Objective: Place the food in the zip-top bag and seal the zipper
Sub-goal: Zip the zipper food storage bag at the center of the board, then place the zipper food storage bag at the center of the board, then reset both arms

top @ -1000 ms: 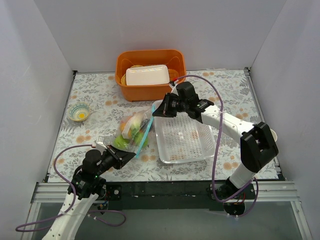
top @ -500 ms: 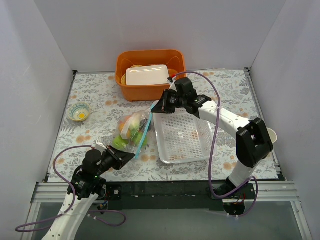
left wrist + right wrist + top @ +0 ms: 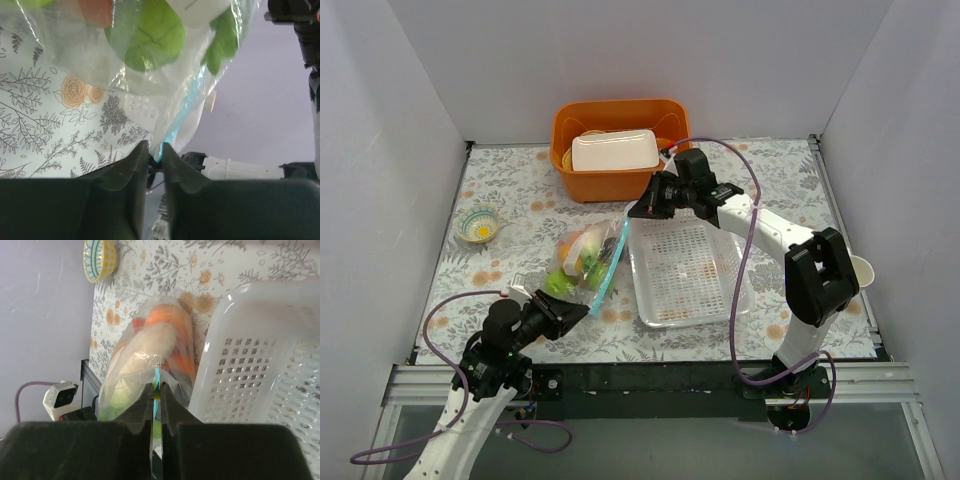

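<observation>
Shift since a second ago: right gripper has drawn slightly away from the arm bases, toward the orange bin, sliding along the zipper; left gripper has held its place.
Zip-top bag: lies on the table, just left of the white mesh basket, with a gripper at each end of its mouth.
Food: inside the bag; green, orange and pale pieces show through the plastic, green ones towards the near end.
Zipper: teal strip along the bag's basket side, running between the two grippers.
Left gripper: starting to open at the near end of the strip; in the wrist view the teal edge vanishes between the fingertips.
Right gripper: pinching the far end of the strip, fingers closed tight on it.
Basket: touching or just beside the bag; I cannot tell which.
Orange bin: at the far edge, a white container resting in it.
Small bowl: far left, well apart from the bag.
</observation>
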Motion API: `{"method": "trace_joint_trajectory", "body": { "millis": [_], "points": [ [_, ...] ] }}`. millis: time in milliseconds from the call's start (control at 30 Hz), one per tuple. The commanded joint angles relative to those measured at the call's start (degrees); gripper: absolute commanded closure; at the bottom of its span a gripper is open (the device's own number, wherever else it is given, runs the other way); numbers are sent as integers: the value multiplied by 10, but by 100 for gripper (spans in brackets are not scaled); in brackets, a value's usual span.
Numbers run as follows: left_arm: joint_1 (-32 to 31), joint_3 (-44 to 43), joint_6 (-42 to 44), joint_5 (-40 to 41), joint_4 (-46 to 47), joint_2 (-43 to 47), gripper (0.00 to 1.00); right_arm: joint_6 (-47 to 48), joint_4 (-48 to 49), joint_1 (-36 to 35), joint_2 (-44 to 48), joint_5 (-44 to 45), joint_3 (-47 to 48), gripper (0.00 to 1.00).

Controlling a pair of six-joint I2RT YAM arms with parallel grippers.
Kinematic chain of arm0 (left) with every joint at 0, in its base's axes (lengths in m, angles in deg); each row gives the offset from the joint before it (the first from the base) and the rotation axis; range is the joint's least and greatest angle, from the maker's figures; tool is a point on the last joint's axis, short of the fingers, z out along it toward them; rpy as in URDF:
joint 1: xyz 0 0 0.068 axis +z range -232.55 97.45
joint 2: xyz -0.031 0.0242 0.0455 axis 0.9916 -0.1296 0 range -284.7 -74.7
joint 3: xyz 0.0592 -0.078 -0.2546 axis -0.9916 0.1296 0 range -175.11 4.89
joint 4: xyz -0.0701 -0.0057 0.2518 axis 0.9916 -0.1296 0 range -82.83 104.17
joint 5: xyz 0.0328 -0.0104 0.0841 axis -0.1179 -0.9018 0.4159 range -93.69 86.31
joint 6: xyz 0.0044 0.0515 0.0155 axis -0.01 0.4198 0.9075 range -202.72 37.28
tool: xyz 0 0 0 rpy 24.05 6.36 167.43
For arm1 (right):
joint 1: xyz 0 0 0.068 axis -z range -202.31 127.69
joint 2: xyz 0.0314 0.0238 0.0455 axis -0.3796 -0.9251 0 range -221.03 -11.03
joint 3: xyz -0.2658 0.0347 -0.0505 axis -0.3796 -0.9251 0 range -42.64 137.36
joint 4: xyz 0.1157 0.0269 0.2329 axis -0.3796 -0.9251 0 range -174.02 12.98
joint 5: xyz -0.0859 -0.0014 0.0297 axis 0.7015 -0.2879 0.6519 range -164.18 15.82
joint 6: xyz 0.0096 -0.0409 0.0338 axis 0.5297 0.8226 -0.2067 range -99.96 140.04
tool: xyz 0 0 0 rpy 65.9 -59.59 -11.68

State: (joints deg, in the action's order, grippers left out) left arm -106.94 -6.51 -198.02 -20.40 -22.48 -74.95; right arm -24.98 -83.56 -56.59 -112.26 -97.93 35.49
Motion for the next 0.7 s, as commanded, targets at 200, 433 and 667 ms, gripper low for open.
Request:
{"method": "trace_joint_trajectory", "body": {
  "millis": [200, 433, 667],
  "points": [
    [-1, -160, 132, 37, 8, -114, 2, 84, -13, 31, 7, 39, 64, 53],
    [-1, -288, 262, 90, 5, -277, 2, 135, -85, 33, 26, 88, 83, 37],
    [-1, -422, 347, 193, -8, -411, 2, 166, -118, 61, 118, 169, 13, 36]
  ]
}}
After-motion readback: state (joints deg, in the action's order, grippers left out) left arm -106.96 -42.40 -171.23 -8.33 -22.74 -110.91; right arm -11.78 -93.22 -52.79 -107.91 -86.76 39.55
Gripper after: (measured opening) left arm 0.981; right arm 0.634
